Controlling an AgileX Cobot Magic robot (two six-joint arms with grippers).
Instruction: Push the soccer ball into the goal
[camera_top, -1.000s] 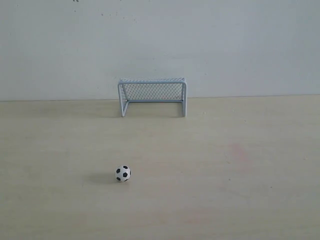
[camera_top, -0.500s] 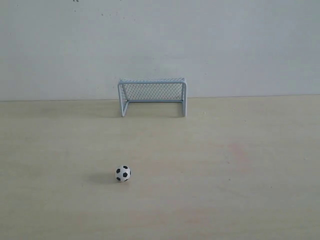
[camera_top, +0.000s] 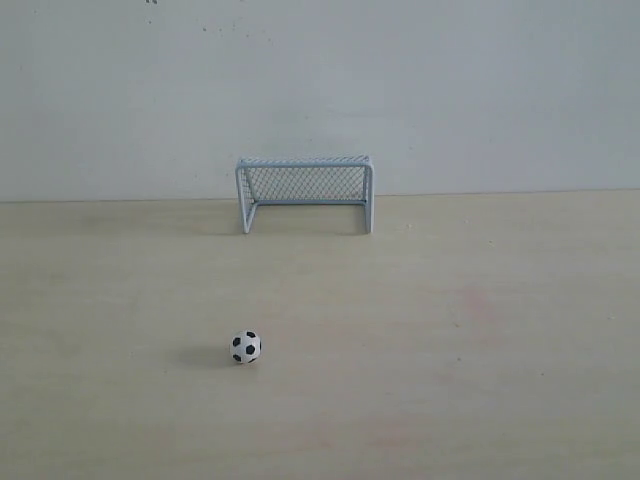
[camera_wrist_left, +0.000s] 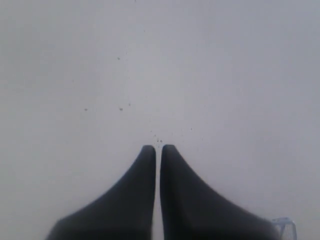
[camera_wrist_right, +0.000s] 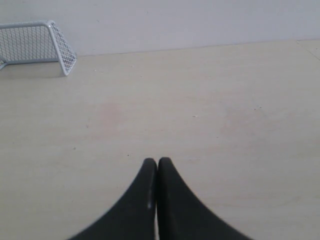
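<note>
The soccer ball (camera_top: 246, 347), white with black patches, rests on the pale wooden table left of centre in the exterior view. The goal (camera_top: 305, 192), a white frame with mesh netting, stands at the far edge against the wall, its mouth facing the ball; the right wrist view also catches it (camera_wrist_right: 37, 42). Neither arm shows in the exterior view. My left gripper (camera_wrist_left: 158, 148) is shut with nothing in it and faces a blank grey wall. My right gripper (camera_wrist_right: 157, 161) is shut and empty above bare table, well away from the goal.
A grey wall (camera_top: 320, 90) rises directly behind the goal. The pale table (camera_top: 450, 350) stretches wide on both sides of the ball. A small corner of a white frame (camera_wrist_left: 286, 225) peeks into the left wrist view.
</note>
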